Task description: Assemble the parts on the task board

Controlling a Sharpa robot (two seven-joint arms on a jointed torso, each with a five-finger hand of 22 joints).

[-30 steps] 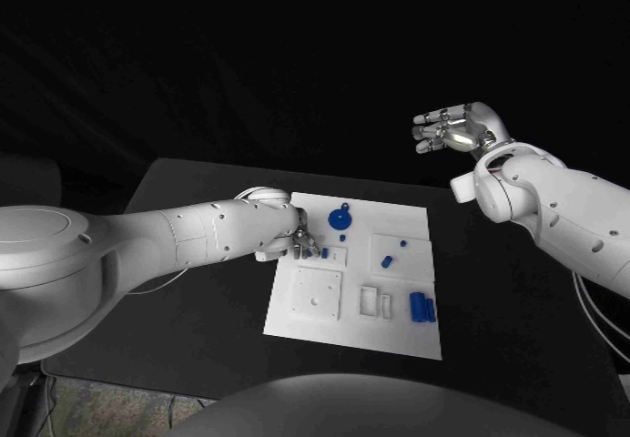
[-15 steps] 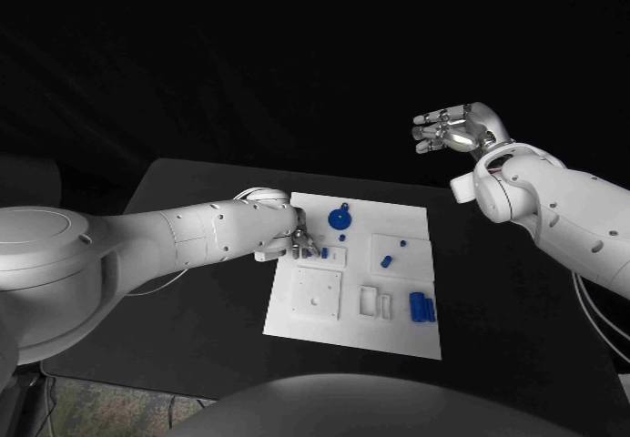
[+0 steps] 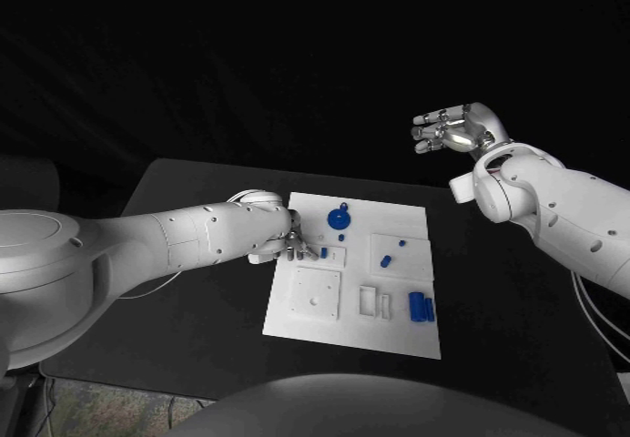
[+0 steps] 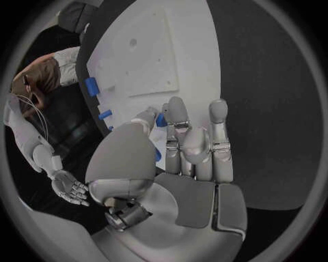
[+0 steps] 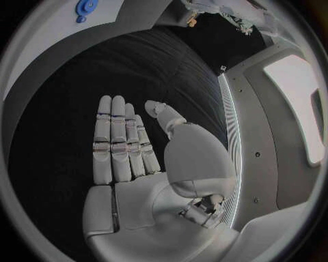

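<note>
Though small, the blue parts look like rigid moulded plastic, so these lines take each view in turn.

Head view, board: the task board [image 3: 352, 273] lies flat in the middle of the black table [image 3: 184, 300], with blue pieces spread over it: a round disc part [image 3: 340, 218] near the far edge, a small peg [image 3: 386, 261] further right, and a pair of longer blocks [image 3: 421, 307] near the near right corner.

Head view, left hand: the left hand [image 3: 291, 244] rests at the board's left edge, just beside a small blue piece [image 3: 324, 252]; whether it has hold of it cannot be told from here.

Head view, right hand: the right hand [image 3: 453, 129] hangs high above the table, well apart from the board, its fingers loosely curled and holding nothing.

Left wrist view: the fingers [image 4: 176, 117] lie stretched over the board [image 4: 185, 60], with a blue piece [image 4: 160, 120] at the tips of the thumb and one finger. It looks touched or lightly pinched, but a firm hold cannot be confirmed.

Right wrist view: the palm [image 5: 136, 158] is flat, fingers straight and together, nothing in it; the disc part [image 5: 85, 7] shows far off on the board.

Handling judgement: the pieces are probably light, stiff and somewhat slick, likely to skid or tip if nudged. A fingertip pinch across the short sides seems best.

What differs: the wrist view reveals the fingertip contact that the arm hides from above, while the head view gives the layout.
</note>
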